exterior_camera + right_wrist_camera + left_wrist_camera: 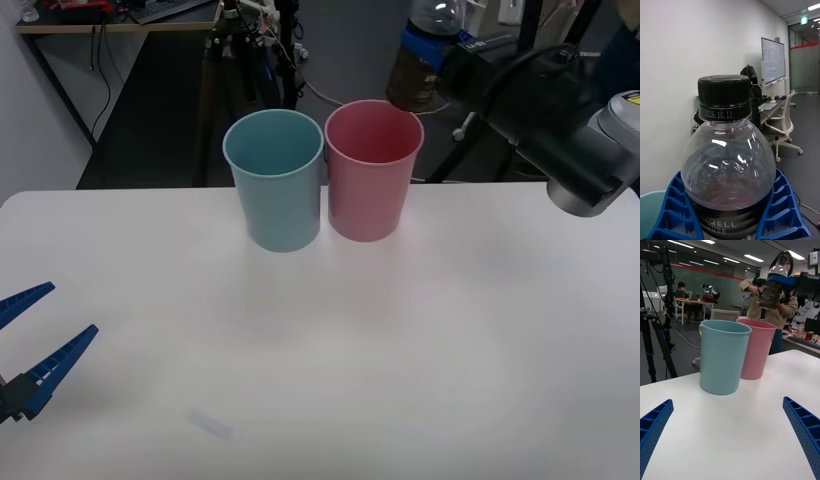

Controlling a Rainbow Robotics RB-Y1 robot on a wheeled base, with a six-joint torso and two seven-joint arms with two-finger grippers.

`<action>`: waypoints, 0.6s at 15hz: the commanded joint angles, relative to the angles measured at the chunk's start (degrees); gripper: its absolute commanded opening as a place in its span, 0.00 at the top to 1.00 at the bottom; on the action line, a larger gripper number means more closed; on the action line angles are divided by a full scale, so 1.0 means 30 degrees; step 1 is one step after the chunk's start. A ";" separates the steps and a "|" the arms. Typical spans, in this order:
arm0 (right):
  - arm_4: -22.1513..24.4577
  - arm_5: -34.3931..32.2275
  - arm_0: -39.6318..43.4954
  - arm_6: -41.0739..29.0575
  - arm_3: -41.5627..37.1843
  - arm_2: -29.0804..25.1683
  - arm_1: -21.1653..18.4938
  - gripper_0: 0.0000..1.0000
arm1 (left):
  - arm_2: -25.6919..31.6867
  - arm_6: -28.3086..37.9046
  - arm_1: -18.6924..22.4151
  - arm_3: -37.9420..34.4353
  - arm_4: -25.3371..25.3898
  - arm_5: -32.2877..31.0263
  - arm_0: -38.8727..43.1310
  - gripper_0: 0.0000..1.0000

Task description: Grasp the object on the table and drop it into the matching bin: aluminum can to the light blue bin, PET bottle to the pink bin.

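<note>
1. The right gripper (425,62) hung in the air past the table's (450,330) far edge, just above the far rim of the pink bin (371,170), with its arm reaching in from the right.
2. Its blue fingers (784,210) were clamped on either side of the bottle (422,55), which stood upright in the grip, black cap (724,95) on top and the dark labelled body below the fingers.
3. The bottle's base sat just over the pink rim, not down inside it.
4. The blue bin (277,180) stood touching the pink one, on the side away from the right gripper.
5. What showed of both bins' insides held nothing.
6. The left gripper (25,345) hung in the air above the table's near left corner, fingers (802,429) spread wide and holding nothing, well apart from the bins.
7. Between that gripper and the bins lay open white tabletop.
</note>
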 commanded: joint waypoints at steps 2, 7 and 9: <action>0.0617 0.0004 -0.0066 0.0061 0.0575 0.0006 0.0919 1.00 | 0.0000 0.0001 0.0000 0.0000 0.0000 0.0000 0.0000 0.00; 0.1350 0.0150 -0.0213 0.0149 0.1220 -0.0024 0.2208 1.00 | 0.0000 0.0001 0.0000 0.0000 0.0000 0.0000 0.0000 0.00; 0.1555 0.0238 -0.0271 0.0208 0.1337 -0.0024 0.2443 1.00 | 0.0000 0.0001 0.0000 0.0000 0.0000 0.0000 0.0000 0.00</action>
